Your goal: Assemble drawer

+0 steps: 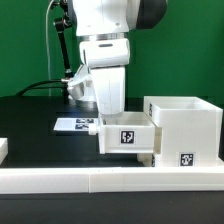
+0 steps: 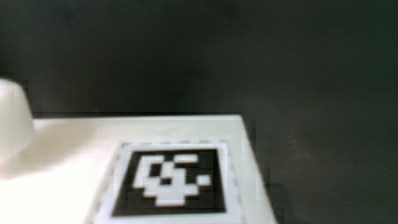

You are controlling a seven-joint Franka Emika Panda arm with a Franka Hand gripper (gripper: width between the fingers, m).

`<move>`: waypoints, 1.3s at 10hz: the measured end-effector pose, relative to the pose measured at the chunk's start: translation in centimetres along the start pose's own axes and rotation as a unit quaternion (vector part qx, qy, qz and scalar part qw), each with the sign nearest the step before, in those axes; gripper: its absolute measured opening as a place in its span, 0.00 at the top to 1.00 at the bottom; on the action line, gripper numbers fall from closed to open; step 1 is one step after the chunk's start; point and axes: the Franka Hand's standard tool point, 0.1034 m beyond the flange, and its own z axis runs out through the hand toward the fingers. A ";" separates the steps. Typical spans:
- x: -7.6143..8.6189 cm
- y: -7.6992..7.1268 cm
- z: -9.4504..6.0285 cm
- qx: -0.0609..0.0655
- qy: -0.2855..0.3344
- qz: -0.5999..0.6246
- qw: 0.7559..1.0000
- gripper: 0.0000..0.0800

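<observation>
The drawer's tall box-like shell (image 1: 186,122) stands at the exterior view's right, with a tag low on its front. A shallow white tray (image 1: 127,137) with a tag on its face is against the shell's left side, lifted a little off the table. A second white part (image 1: 148,158) shows just under it. My gripper (image 1: 110,118) comes down onto the tray's left end, and its fingertips are hidden behind the tray. The wrist view is blurred and shows a white tagged surface (image 2: 171,178) very close, with no finger clearly in sight.
The long low white border rail (image 1: 100,181) runs along the table's front. The marker board (image 1: 74,125) lies flat behind the tray at the exterior view's left. A green wall stands at the back, and a cable hangs behind the arm.
</observation>
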 end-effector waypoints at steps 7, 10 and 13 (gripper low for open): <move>0.1 -0.1 0.2 0.002 0.001 0.000 1.000 0.95; 0.8 0.0 0.2 0.004 0.003 -0.015 1.000 0.95; 1.0 0.0 0.2 0.003 0.003 -0.010 1.000 0.95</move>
